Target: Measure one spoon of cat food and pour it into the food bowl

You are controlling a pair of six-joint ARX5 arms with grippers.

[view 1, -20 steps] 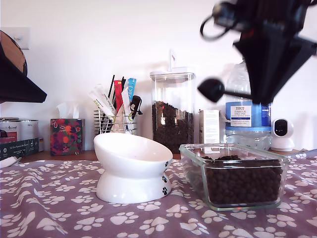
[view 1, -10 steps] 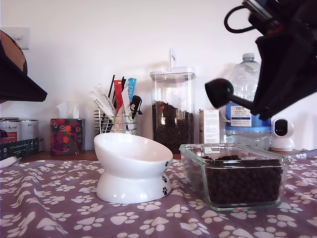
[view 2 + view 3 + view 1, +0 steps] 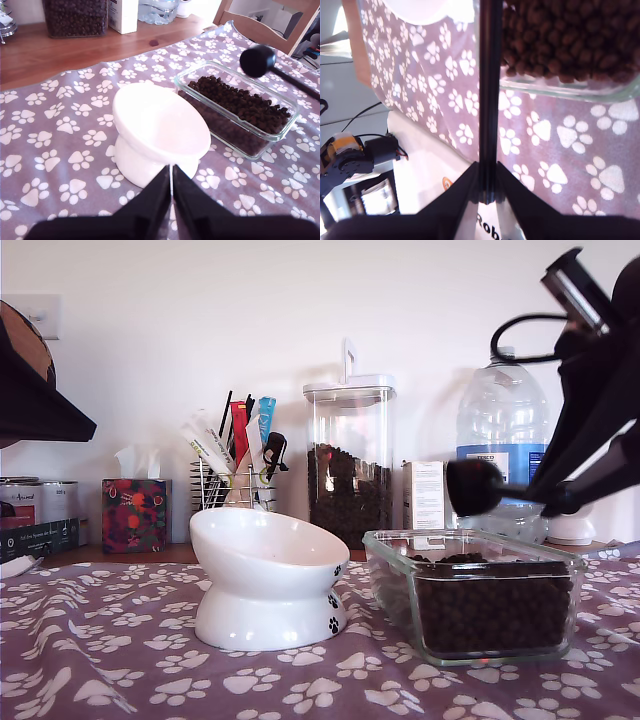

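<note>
The black spoon (image 3: 472, 487) hangs level just above the clear glass dish (image 3: 395, 570), which is full of brown cat food (image 3: 490, 610). My second gripper (image 3: 487, 175) is shut on the spoon's straight handle (image 3: 489, 85) and comes in from the exterior view's right (image 3: 560, 502). Whether the spoon's cup (image 3: 256, 60) holds anything does not show. The white food bowl (image 3: 268, 575) with small black paw prints stands beside the dish, towards the exterior view's left. My first gripper (image 3: 171, 172) hovers over the bowl (image 3: 160, 132), shut with nothing between its fingers.
Along the back stand a tall clear canister of kibble (image 3: 348, 465), a big water bottle (image 3: 500, 420), a small white box (image 3: 425, 495), a wire holder of pens (image 3: 235, 470), a tissue box (image 3: 135, 515) and a white camera (image 3: 572, 530). A paw-print cloth (image 3: 120, 660) covers the table.
The second arm has swung towards the exterior view's right and lowered the spoon from high above the dish to just over its rim. Bowl and dish have not moved.
</note>
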